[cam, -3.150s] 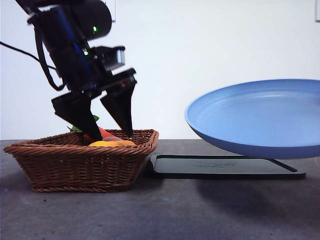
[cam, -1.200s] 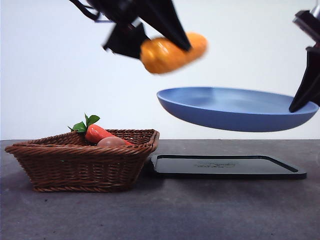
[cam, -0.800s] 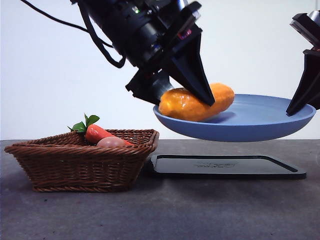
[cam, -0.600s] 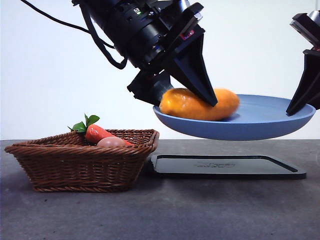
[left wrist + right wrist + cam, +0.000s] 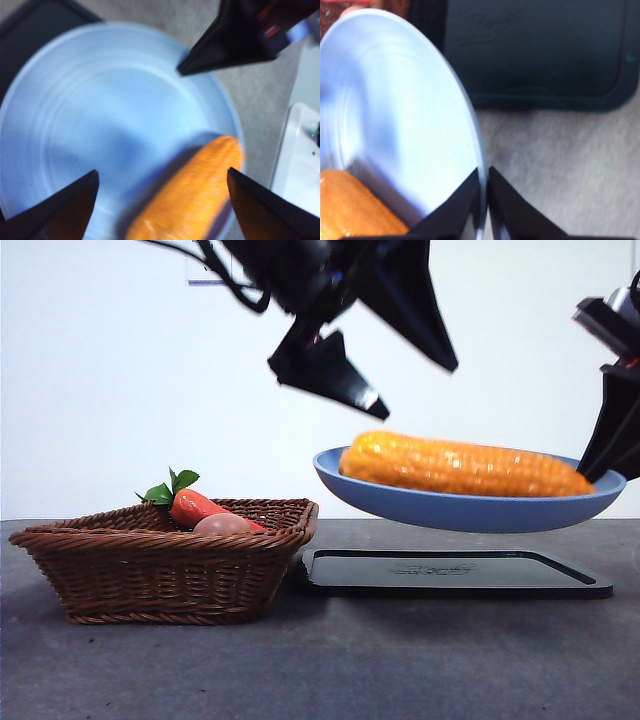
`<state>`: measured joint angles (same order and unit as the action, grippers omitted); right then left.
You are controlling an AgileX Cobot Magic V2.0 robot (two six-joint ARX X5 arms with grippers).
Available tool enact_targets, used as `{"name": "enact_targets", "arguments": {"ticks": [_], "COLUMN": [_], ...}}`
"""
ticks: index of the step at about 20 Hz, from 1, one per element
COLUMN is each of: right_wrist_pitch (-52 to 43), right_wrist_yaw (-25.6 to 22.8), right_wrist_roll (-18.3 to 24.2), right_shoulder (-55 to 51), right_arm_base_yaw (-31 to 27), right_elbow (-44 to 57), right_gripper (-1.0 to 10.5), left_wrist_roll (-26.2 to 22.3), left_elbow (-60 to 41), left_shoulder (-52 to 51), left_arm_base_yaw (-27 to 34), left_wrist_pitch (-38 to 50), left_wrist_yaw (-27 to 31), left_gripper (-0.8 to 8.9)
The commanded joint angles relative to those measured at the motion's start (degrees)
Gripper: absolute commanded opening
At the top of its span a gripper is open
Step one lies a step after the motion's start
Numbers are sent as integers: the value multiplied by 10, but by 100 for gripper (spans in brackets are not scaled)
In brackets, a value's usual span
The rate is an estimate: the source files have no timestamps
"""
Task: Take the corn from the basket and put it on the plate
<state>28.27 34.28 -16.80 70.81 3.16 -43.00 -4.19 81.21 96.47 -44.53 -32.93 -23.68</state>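
The corn (image 5: 462, 466) lies on the plate (image 5: 420, 502), spanning most of its width. The left gripper (image 5: 400, 355) hangs released above it. The right gripper (image 5: 483, 186) pinches the plate's rim at the right edge.

corn (image 5: 460, 466): bumpy, glossy | plate (image 5: 400, 502): smooth, slight sheen | basket (image 5: 165, 575): rough woven wicker | tray (image 5: 450, 575): glossy black

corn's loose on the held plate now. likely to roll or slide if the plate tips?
Probably yes. The corn is a round-sided cob lying free on the shallow plate; the left tool is open above it. The smooth dish and low rim would hardly stop it. The right tool pinches only one rim edge, so the plate may sag.
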Motion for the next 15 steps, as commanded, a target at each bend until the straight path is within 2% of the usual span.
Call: {"name": "enact_targets", "arguments": {"ticks": [1,5,15], "right_wrist_pitch": [-35,-64,-51], "right_wrist_yaw": [2,2,2], "right_wrist_roll": [-9,-12,-9], "right_shoulder": [25,76,295], "right_arm_base_yaw": [-1,-17,-39], "right_elbow": [-10,-37,-221], "right_gripper": [1,1,1], "left_wrist_roll": [-10,-9,-7], "left_elbow": [40,62,63], "left_shoulder": [5,5,5], "left_arm_base_yaw": [-1,-1,-1], "left_wrist_pitch": [-21,-38,-38], "left_wrist_yaw": [2,1,1], "left_gripper": [417,417,416]}}
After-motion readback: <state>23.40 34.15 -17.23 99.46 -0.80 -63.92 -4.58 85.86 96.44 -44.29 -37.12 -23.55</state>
